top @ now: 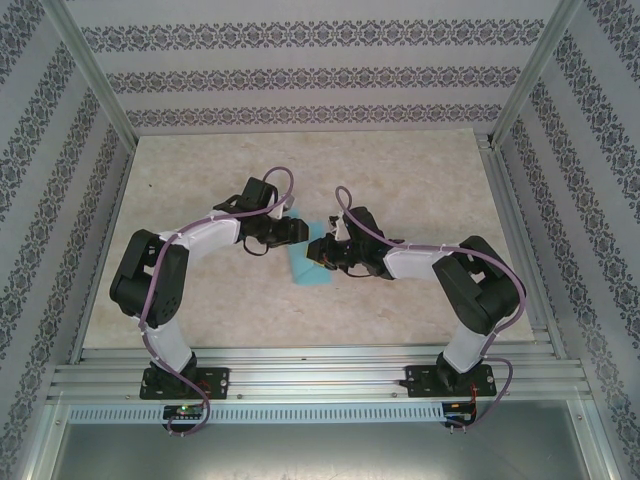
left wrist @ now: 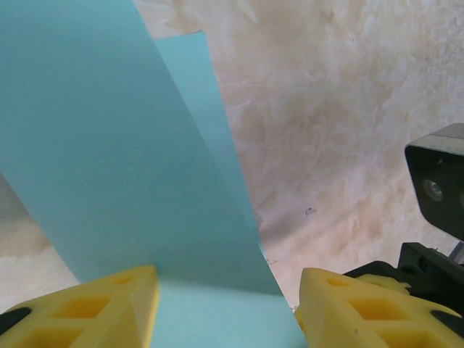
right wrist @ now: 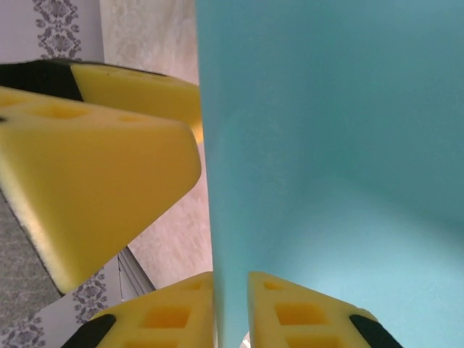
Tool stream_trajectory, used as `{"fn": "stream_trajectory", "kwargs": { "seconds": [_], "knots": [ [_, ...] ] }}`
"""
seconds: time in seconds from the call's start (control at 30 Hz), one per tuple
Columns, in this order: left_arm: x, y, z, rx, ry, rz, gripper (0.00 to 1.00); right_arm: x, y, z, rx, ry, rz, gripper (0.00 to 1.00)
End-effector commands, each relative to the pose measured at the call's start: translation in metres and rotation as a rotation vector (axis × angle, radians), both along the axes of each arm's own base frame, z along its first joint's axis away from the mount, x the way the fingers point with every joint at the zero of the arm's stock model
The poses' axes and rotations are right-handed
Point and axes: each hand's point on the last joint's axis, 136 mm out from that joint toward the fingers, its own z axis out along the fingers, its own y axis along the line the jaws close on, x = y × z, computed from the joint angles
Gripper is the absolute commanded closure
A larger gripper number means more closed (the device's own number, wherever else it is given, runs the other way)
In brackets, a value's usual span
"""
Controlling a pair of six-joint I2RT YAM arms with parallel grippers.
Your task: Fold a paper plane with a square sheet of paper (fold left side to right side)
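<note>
- The turquoise square sheet of paper (left wrist: 109, 145) stood bent upward, showing two smooth layers.
- The right gripper (right wrist: 232, 308) was closing on it, its jaws still slightly apart.
- The left gripper (left wrist: 228, 279) kept its jaws apart around it.

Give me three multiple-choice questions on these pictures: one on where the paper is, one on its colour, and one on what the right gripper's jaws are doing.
1. Where is the square sheet of paper?
A. between the left gripper and the right gripper
B. far left corner
C. near right corner

2. What colour is it?
A. red
B. turquoise-blue
C. white

3. The right gripper's jaws are:
A. wide apart, off the paper
B. closing on the sheet
C. closed on a pen

Answers:
1 A, the top view shows it between the two arms' tips.
2 B, every view shows that colour.
3 B, the right wrist view shows them closing on the sheet.
</note>
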Motion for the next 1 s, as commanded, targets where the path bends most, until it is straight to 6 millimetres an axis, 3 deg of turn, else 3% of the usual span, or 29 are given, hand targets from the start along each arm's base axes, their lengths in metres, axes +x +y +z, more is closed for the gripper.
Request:
{"fn": "stream_trajectory", "kwargs": {
  "seconds": [0.0, 0.07, 0.17, 0.27, 0.37, 0.6, 0.97],
  "knots": [
    [0.004, -0.005, 0.021, -0.007, -0.047, -0.014, 0.42, 0.004, 0.005, 0.009, 0.009, -0.039, 0.014, 0.93],
    [0.005, 0.000, 0.036, -0.005, -0.077, -0.008, 0.38, 0.001, 0.001, 0.004, -0.013, -0.032, 0.008, 1.00],
    [0.007, 0.015, 0.054, 0.003, -0.110, 0.027, 0.29, -0.002, -0.006, -0.002, -0.030, -0.023, -0.001, 1.00],
    [0.006, 0.037, 0.059, 0.015, -0.102, 0.102, 0.19, -0.002, -0.012, -0.007, -0.044, -0.019, -0.016, 1.00],
    [0.000, 0.052, 0.046, 0.001, -0.036, 0.181, 0.15, -0.004, -0.018, -0.011, -0.056, -0.013, -0.032, 1.00],
    [-0.010, 0.038, 0.007, -0.100, 0.093, 0.222, 0.21, -0.007, -0.031, -0.022, -0.075, 0.010, -0.077, 1.00],
    [-0.006, 0.009, -0.024, -0.113, 0.152, 0.188, 0.31, -0.009, -0.035, -0.030, -0.073, 0.036, -0.088, 0.99]
  ]
}}
